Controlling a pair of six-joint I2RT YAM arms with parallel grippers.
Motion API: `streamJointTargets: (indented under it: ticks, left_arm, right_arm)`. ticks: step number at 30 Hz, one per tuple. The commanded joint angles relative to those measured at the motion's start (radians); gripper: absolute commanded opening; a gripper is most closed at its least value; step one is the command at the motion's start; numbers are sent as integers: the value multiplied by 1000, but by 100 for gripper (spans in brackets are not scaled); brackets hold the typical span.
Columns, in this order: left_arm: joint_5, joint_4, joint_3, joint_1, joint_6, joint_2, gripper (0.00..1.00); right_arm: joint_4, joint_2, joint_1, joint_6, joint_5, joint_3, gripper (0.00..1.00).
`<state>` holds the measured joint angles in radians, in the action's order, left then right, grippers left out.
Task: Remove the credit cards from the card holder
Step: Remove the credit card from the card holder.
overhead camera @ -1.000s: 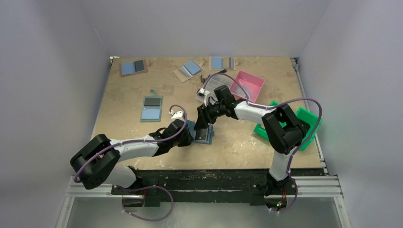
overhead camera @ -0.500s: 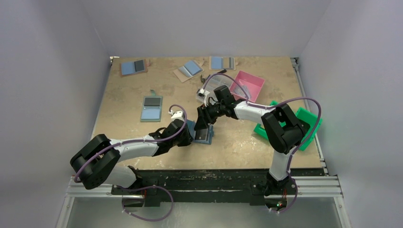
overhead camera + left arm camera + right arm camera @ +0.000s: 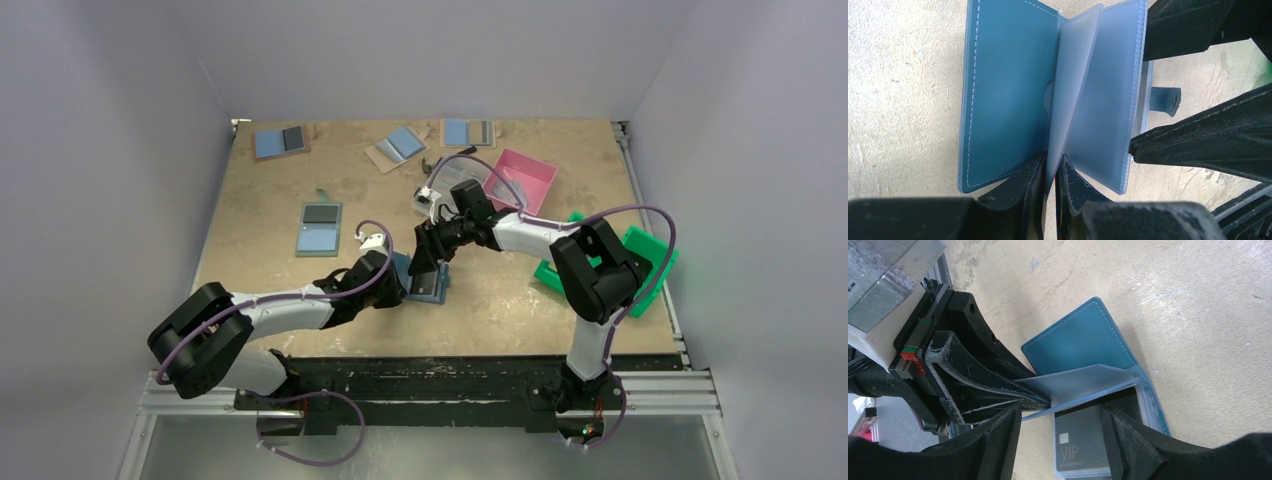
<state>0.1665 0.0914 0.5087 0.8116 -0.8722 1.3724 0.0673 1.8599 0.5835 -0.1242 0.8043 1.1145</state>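
The card holder (image 3: 428, 283) lies open on the table, blue cover (image 3: 1003, 95) flat to one side, clear sleeves fanned up. My left gripper (image 3: 1050, 172) is shut on one upright clear sleeve (image 3: 1068, 90), pinching its lower edge. A grey credit card (image 3: 1080, 445) marked VIP sits in a sleeve on the holder's other half (image 3: 1148, 400). Just above it my right gripper (image 3: 1060, 415) stands open, one finger on each side of the card, nothing gripped. The left gripper's fingers (image 3: 983, 382) show beside it.
A blue holder with a black panel (image 3: 319, 228) lies to the left. Three blue holders with tan backing (image 3: 281, 141) (image 3: 398, 148) (image 3: 468, 132) lie along the far edge. A pink tray (image 3: 527, 178) and a green piece (image 3: 645, 262) are on the right.
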Motion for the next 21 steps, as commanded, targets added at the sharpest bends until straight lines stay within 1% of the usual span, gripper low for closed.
streamJointTargets:
  ticks: [1,21]
  left_arm:
    - [-2,32,-3,-8,-4,-13,15]
    - [-5,34,-7,-10,-5,-15,15]
  right_arm:
    - [-7,1,-3,0,23,35,68]
    - [49,18,-7,59,19,56,67]
